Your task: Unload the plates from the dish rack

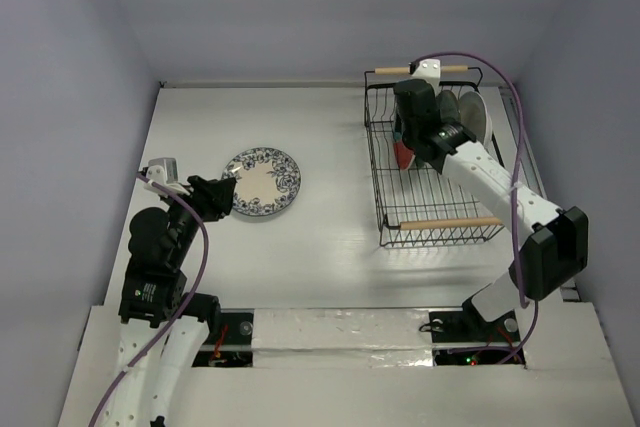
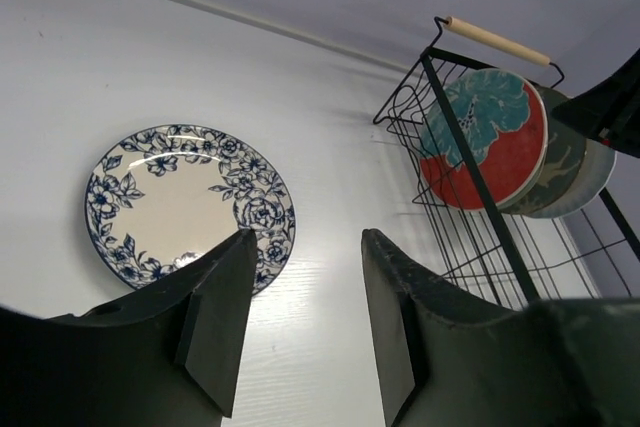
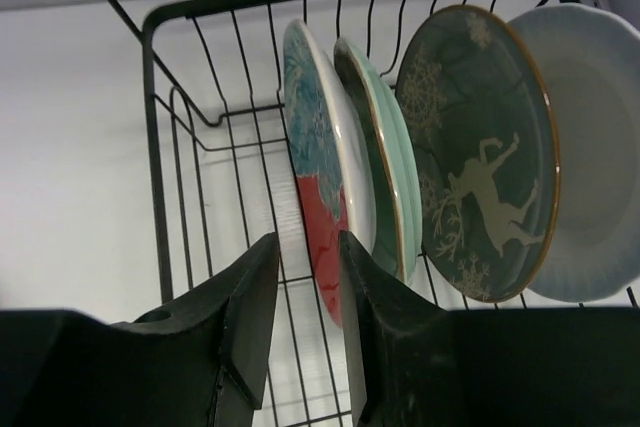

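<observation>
Table point(image 1: 330, 277): white, everything sits on it.
Dish rack point(image 1: 430, 202): black wire, long axis runs near–far, wood handle at each end.
Progress, my est: 1 of 5 visible plates is out and 4 are left, so approx a fifth done.

Out:
- Blue-floral plate point(image 1: 261, 182) lies flat and face up on the table, well left of the rack.

In the rack, at its far end: all 4 stand on edge, slightly tilted. The row runs across the rack's width, and the decorated faces point twd the rack's left wall. From that wall outward:
- red-and-teal plate point(image 3: 312, 147)
- pale green plate point(image 3: 390, 177)
- dark deer-pattern plate point(image 3: 480, 147)
- white plate point(image 3: 590, 167), nearest the rack's right wall

Right gripper point(image 3: 308, 257): inside the rack at its far end. Jaws straddle the red-and-teal plate's rim w/ a narrow gap. Can't tell if it's clamped or just around the rim. Probably the next plate out.

Left gripper point(image 2: 308, 242): well left of the rack, jaws spread, nothing btwn them.
</observation>
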You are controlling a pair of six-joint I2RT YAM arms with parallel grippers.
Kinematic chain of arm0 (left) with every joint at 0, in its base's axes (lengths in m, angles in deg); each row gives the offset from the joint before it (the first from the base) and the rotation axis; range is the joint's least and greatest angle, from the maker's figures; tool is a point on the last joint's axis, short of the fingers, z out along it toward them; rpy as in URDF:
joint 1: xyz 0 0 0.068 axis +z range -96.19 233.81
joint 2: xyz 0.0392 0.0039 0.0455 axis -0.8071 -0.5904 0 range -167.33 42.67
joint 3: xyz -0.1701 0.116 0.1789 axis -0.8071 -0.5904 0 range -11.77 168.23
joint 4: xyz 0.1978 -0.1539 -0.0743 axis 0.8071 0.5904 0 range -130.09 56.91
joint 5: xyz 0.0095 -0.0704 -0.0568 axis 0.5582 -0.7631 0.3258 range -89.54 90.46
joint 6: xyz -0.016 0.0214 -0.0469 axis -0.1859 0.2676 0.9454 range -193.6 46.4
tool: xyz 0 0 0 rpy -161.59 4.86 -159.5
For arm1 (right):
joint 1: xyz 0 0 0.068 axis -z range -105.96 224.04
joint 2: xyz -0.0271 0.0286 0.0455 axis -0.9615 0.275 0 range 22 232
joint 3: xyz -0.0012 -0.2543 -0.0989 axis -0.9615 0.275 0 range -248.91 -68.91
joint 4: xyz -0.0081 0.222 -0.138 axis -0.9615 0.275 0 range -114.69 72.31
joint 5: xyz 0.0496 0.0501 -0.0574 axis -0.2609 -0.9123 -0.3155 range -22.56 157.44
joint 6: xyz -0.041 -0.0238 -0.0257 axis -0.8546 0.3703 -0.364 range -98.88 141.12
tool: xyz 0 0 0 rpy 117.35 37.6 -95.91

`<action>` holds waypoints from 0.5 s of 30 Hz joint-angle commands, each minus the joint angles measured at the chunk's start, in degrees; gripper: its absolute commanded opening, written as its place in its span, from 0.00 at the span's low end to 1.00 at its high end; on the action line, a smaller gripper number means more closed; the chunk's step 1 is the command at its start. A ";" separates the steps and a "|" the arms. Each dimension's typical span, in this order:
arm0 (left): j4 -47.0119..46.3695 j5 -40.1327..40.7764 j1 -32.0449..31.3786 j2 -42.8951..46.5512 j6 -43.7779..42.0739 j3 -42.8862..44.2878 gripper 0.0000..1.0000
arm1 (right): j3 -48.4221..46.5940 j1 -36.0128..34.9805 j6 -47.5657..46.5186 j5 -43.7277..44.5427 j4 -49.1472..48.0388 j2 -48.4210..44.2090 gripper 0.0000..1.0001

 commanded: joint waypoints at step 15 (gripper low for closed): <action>-3.30 -1.35 0.25 -0.33 -0.48 -0.07 0.54 | -4.90 4.95 -3.80 2.60 -1.32 10.86 0.34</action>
